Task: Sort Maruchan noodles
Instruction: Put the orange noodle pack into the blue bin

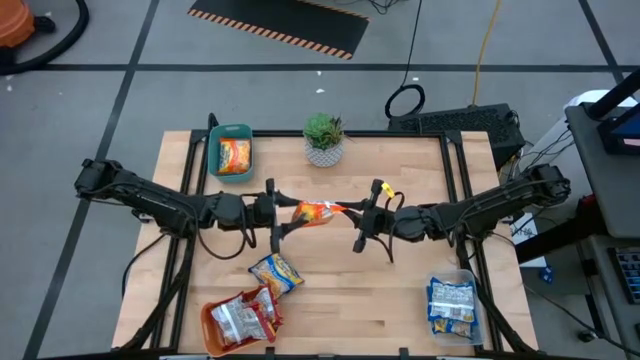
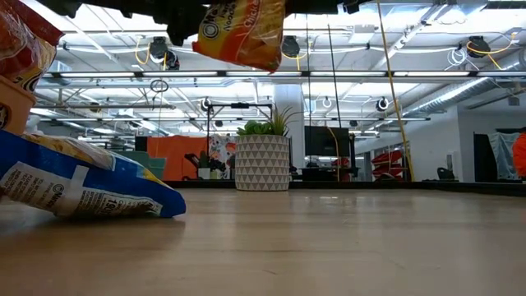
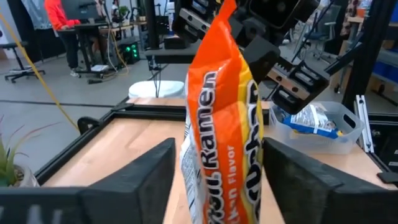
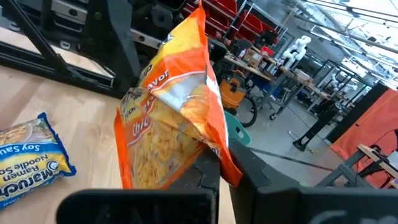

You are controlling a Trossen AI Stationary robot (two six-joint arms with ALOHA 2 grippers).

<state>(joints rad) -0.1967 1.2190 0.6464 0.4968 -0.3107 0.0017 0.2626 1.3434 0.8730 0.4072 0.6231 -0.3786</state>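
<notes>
1. Bench point(image 1: 400, 290); the potted plant point(image 1: 324, 139) at its far edge serves as landmark.
2. Bins: teal bin point(image 1: 231, 152) just left of the plant holds orange packets; clear bin point(image 1: 452, 305) and orange bin point(image 1: 238, 322) sit well nearer, each by flavour.
3. Orange packet point(image 1: 312, 212) hangs nearer than the plant, mid-handover; right pincer point(image 1: 362, 215) clenched on its end; left pincer point(image 1: 273, 213) straddles it, jaws parted, apparently taking it toward the teal bin.
4. Blue packet point(image 1: 276, 274) lies unsorted.
</notes>
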